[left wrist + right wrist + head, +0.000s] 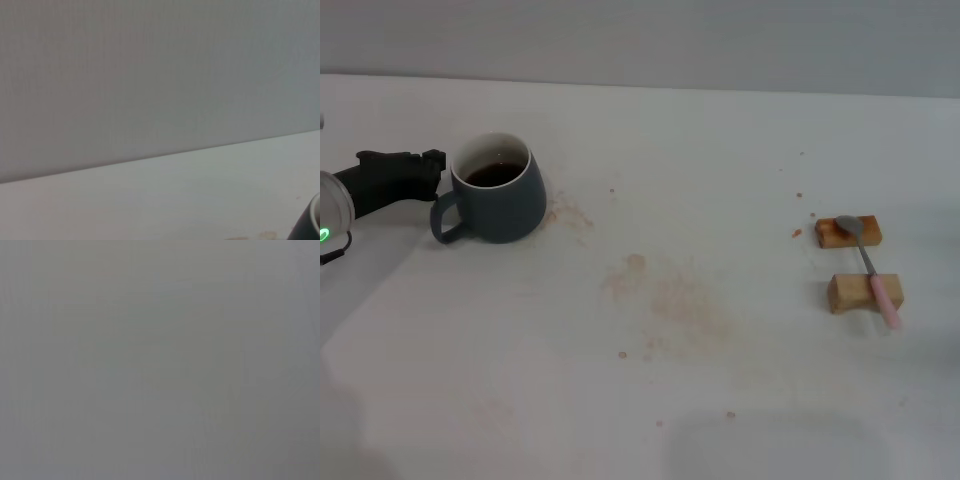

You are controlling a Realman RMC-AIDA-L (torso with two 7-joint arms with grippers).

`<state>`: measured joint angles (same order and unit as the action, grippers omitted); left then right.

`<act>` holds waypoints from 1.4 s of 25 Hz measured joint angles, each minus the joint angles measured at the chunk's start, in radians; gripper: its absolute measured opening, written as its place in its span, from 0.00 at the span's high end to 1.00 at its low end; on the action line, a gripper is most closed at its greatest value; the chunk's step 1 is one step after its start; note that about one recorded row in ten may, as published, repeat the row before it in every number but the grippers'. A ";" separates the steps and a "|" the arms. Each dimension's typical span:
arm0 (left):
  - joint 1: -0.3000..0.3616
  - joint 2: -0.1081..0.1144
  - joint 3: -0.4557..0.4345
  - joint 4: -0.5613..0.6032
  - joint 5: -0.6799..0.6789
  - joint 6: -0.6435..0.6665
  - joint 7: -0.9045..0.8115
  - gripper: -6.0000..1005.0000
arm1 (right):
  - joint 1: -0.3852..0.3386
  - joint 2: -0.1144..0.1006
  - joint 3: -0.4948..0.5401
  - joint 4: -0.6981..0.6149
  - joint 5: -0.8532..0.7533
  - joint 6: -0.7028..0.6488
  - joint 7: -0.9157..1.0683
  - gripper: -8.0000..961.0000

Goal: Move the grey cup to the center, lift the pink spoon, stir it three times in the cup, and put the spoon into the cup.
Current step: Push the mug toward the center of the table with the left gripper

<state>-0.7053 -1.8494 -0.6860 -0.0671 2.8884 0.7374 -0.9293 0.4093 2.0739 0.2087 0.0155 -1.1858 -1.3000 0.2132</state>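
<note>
One gripper is at work: my left gripper sits just beside the grey cup, on its handle side, close to the rim. Whether its fingers are parted or closed cannot be determined, and nothing is visibly held. My right gripper is out of view.

Risks from this position:
- Spill. The cup holds dark liquid well below the rim; a fast or jerky slide toward the centre could slosh it onto the table.
- Tipping. A push applied high on the wall could tilt the cup.
- Rotation. Contact on the loop handle alone could spin the cup rather than translate it.

The cup is squat, rounded, dark blue-grey, white inside, and upright. The pink spoon lies well apart from it, bridging two wooden blocks.
</note>
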 joint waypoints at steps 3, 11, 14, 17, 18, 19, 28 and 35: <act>-0.005 -0.001 0.001 -0.002 0.000 0.000 0.000 0.94 | 0.002 0.000 0.000 -0.002 0.000 0.004 0.000 0.37; -0.015 -0.005 0.029 0.001 0.000 0.016 -0.002 0.94 | 0.002 0.000 0.001 -0.002 0.000 0.004 0.000 0.36; -0.015 -0.006 0.029 0.001 0.000 0.023 -0.002 0.94 | 0.002 0.000 0.001 -0.002 0.000 0.004 0.000 0.36; -0.015 -0.006 0.030 0.001 0.000 0.049 -0.004 0.94 | 0.002 0.000 0.000 -0.002 0.000 0.007 0.000 0.36; -0.015 -0.006 0.030 0.001 0.000 0.050 -0.004 0.94 | 0.002 0.000 0.000 -0.002 0.000 0.008 0.000 0.36; -0.015 -0.006 0.030 0.001 0.000 0.053 -0.004 0.94 | 0.002 0.000 0.000 -0.002 0.000 0.009 0.000 0.36; -0.014 -0.020 0.052 0.001 0.000 0.055 -0.004 0.94 | 0.000 0.001 -0.001 0.002 0.000 0.010 0.000 0.36; -0.015 -0.033 0.076 0.001 0.000 0.065 -0.003 0.93 | 0.001 0.001 -0.006 0.003 -0.005 0.010 0.000 0.37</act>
<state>-0.7202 -1.8824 -0.6100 -0.0662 2.8885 0.8026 -0.9326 0.4101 2.0753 0.2029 0.0184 -1.1906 -1.2900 0.2132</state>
